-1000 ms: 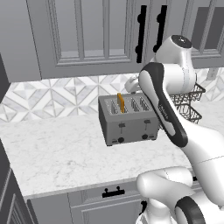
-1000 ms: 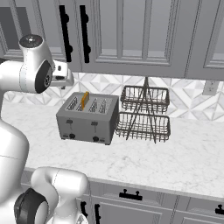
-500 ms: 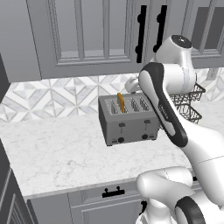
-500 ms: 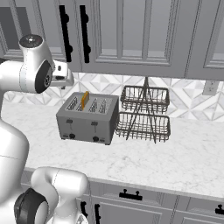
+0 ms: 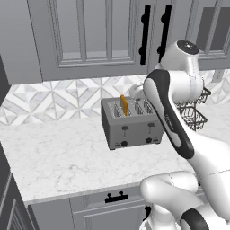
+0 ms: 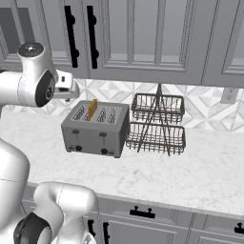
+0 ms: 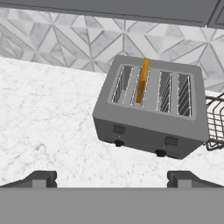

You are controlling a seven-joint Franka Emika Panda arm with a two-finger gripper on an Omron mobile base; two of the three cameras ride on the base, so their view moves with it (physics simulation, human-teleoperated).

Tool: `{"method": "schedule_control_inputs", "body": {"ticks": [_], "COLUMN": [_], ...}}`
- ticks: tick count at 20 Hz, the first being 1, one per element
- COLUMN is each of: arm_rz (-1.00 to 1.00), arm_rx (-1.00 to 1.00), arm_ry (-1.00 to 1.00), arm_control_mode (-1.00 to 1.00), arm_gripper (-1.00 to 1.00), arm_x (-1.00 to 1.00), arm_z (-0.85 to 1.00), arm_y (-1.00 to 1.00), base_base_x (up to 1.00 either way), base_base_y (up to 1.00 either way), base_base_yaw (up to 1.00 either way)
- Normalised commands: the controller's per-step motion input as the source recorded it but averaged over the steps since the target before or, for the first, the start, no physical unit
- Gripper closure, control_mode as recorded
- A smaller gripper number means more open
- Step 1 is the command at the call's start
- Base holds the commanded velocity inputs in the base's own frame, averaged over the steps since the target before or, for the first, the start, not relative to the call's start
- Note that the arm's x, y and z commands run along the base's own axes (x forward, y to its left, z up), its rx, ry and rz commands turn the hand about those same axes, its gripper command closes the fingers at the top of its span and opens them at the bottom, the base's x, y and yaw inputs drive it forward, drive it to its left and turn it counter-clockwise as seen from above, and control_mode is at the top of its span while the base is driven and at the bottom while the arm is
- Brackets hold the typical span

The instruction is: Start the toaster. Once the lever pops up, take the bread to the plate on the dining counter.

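Nothing was done when I inspected: my gripper [image 7: 112,177] hung wide open in front of and higher than the boxy grey metal toaster [image 7: 151,113], its small dark left lever [image 7: 118,129] unpressed, the orange-crusted bread slice [image 7: 142,81] standing proud in its slot.

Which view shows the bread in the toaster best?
The hand view: it looks down into the toaster, showing the bread in the second slot from the left. Both base views show it smaller, sticking up.

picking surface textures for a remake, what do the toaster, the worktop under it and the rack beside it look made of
Toaster: looks like brushed grey metal, matte, with flat even panels; dark levers and black knobs could be plastic.
Worktop: white marble look, faint grey veining, smooth.
Rack: thin dark wire, an open two-tier grid, probably coated metal.
Everything is rendered, so these are looks only.
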Motion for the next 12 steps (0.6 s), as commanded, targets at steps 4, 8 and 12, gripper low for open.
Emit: {"method": "schedule_control_inputs", "body": {"ticks": [4, 8, 12], "arm_rz": [-0.08, -0.10, -0.11], "arm_rx": [-0.01, -0.03, -0.07], "arm_ry": [-0.01, 0.00, 0.00], "arm_control_mode": [-1.00, -1.00, -1.00], "arm_gripper": [-1.00, -1.00, -1.00], "arm_x": [0.00, 0.11, 0.26], "arm_z": [-0.31, -0.32, -0.36], "arm_y": [-0.01, -0.02, 0.00], "base_base_x": [0.00, 0.00, 0.00], "base_base_y": [0.00, 0.00, 0.00], "base_base_yaw": [0.00, 0.00, 0.00]}}
